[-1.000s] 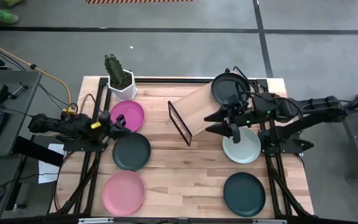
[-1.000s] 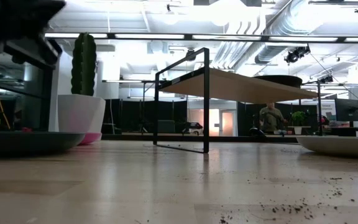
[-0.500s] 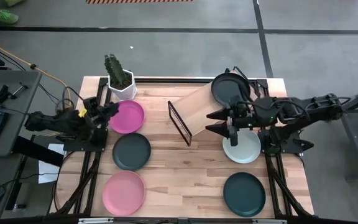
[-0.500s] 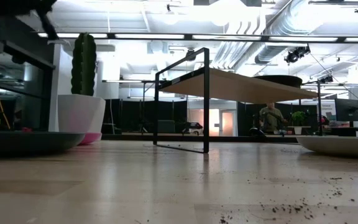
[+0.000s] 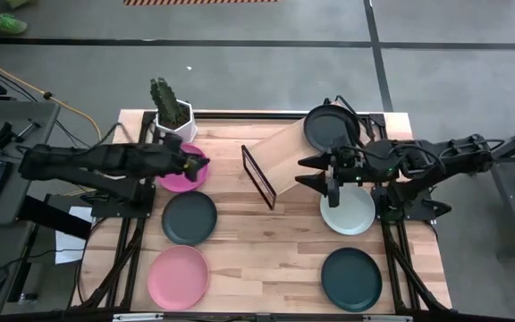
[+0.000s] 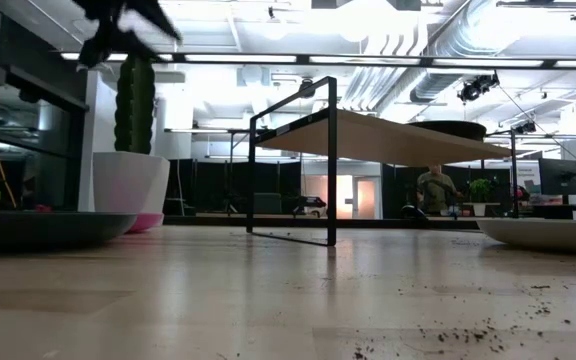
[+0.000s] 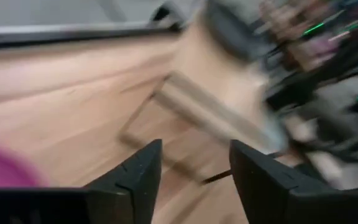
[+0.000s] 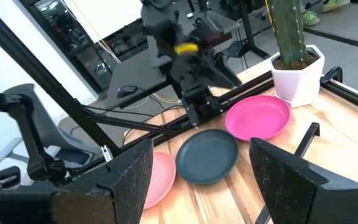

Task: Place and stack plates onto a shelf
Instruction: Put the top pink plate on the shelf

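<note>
The shelf [image 5: 280,161] stands at the table's far middle, with one dark plate [image 5: 327,128] on its right end. On the tabletop lie a magenta plate [image 5: 179,182], a dark plate [image 5: 189,217], a light pink plate [image 5: 178,275], a mint-white plate [image 5: 351,215] and another dark plate [image 5: 351,278]. My left gripper [image 5: 200,164] hangs open high above the magenta plate's right rim, holding nothing; its fingers [image 7: 145,171] point toward the shelf. My right gripper [image 5: 302,173] is open and holds nothing, between the shelf and the mint-white plate.
A cactus in a white faceted pot [image 5: 173,119] stands at the far left, just beyond the magenta plate. Bare wood shows in the table's middle and near middle [image 5: 266,259]. Crumbs of soil lie near the front edge [image 6: 448,335].
My left arm first drew back toward the table's left edge. It then reached out toward the right, above the magenta plate and toward the shelf, and stayed at the top of the low view. The plates and the shelf have stayed where they were.
</note>
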Robot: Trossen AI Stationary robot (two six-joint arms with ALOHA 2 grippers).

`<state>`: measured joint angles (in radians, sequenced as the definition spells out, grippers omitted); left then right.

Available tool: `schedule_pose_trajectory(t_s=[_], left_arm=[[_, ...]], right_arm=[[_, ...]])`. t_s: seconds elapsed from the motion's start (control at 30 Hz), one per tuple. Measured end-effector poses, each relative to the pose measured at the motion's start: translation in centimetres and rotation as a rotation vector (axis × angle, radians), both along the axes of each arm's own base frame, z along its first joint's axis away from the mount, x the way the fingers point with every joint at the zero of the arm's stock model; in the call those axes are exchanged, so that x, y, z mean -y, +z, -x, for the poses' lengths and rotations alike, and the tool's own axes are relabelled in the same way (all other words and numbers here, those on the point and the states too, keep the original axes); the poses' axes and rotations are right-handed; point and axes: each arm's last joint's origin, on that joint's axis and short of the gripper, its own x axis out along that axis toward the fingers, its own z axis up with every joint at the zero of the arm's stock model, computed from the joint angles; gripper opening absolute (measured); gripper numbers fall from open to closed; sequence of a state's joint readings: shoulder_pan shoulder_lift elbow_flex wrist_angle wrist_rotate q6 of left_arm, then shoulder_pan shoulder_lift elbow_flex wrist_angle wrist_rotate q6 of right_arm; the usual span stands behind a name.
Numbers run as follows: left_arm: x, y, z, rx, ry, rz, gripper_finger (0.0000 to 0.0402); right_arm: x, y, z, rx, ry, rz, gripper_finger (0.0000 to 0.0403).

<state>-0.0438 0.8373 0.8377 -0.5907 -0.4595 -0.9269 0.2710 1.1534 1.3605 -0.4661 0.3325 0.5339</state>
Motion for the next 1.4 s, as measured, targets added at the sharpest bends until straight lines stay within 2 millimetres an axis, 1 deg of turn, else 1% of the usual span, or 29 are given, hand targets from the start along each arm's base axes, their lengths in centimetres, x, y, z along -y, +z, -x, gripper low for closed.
schedule_pose_trajectory(t_s=[0.1,0.23,0.37,0.67,0.8,0.93,1.1,1.23,1.4], left_arm=[[-0.3,-2.0,-1.2,-0.157,0.013,0.072,0.0192],[-0.4,-4.3,-2.6,-0.318,0.012,0.163,0.0193],[-0.3,-6.5,-3.9,-0.453,0.045,0.206,0.0193],[-0.5,-11.1,-6.3,-0.689,0.151,0.188,0.0193],[-1.2,-12.8,-6.9,-0.775,0.196,0.178,0.0193],[-2.2,-14.1,-7.2,-0.823,0.245,0.172,0.0193],[-3.3,-15.2,-7.6,-0.866,0.260,0.169,0.0193],[-3.7,-15.7,-8.0,-0.857,0.259,0.176,0.0193],[-4.0,-16.2,-8.1,-0.858,0.274,0.182,0.0192]], right_arm=[[0.0,-0.1,0.0,-0.009,0.000,0.002,0.0250],[0.0,-0.2,0.0,-0.017,0.000,0.005,0.0250],[0.0,-0.3,0.1,-0.026,0.000,0.007,0.0250],[0.0,-0.5,0.1,-0.051,-0.001,0.008,0.0250],[0.0,-0.7,0.1,-0.064,0.000,0.010,0.0250],[-0.1,-0.9,-0.2,-0.072,-0.001,0.012,0.0250],[-0.3,-1.4,-0.9,-0.100,0.000,0.020,0.0250],[-0.4,-1.8,-1.4,-0.120,0.000,0.026,0.0250],[-0.4,-1.8,-1.4,-0.121,-0.001,0.026,0.0250]])
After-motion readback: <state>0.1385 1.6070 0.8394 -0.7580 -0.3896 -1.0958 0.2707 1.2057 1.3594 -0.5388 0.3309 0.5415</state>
